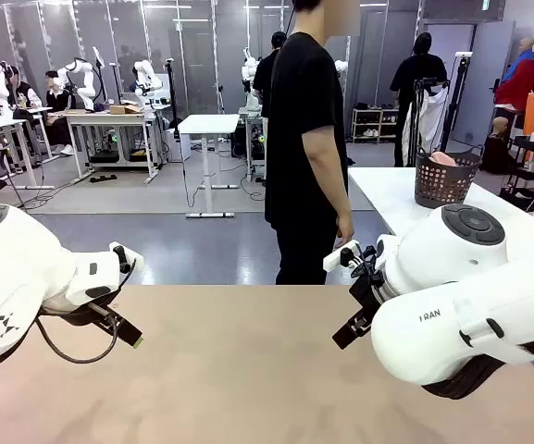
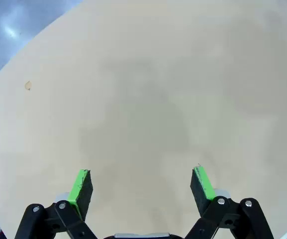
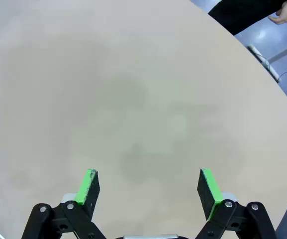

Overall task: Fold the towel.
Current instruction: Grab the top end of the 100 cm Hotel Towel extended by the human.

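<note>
Left fingers [image 2: 82, 191] stand wide apart with nothing between them, above the bare tan table [image 1: 248, 379], where a small mark [image 2: 28, 85] shows near the edge. Beyond the far edge, about the middle, a person [image 1: 304, 139] in black stands side-on, one hand [image 1: 344, 228] hanging loose by the hip. Right fingers [image 3: 210, 194] are likewise spread open and empty, held off the tan surface. Further right, across a strip of floor, a separate white table [image 1: 387, 190] carries a dark basket [image 1: 445, 185]. A pink bundle poking over its rim is probably the towel [image 1: 443, 158], though it is too small there to make out its weave. It lies well apart from both sets of fingers and from the person's hand.
</note>
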You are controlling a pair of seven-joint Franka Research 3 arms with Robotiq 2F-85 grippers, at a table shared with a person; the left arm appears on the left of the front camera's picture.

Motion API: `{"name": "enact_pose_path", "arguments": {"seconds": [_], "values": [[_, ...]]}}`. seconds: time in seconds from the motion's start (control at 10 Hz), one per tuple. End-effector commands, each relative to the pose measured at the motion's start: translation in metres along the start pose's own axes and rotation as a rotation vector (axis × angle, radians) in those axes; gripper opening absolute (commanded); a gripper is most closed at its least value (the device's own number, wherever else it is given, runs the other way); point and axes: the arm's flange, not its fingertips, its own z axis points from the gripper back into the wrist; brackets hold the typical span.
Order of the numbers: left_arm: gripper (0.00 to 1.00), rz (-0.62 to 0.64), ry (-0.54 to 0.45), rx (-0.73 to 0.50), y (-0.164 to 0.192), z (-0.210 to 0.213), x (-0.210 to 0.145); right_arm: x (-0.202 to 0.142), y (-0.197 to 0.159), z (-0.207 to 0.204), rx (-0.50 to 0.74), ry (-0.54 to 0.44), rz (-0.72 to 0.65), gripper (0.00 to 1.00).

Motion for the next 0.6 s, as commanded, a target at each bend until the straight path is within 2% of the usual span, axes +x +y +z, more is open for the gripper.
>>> {"name": "enact_pose_path", "arguments": {"seconds": [0.0, 0.5], "values": [[1.00, 0.000, 0.000, 0.000, -0.0002, 0.0000, 0.0001, 0.0000, 0.0000, 0.0000, 0.000, 0.000, 0.000, 1.00], [1.00, 0.000, 0.000, 0.000, -0.0002, 0.0000, 0.0001, 0.0000, 0.0000, 0.0000, 0.000, 0.000, 0.000, 1.00]]}}
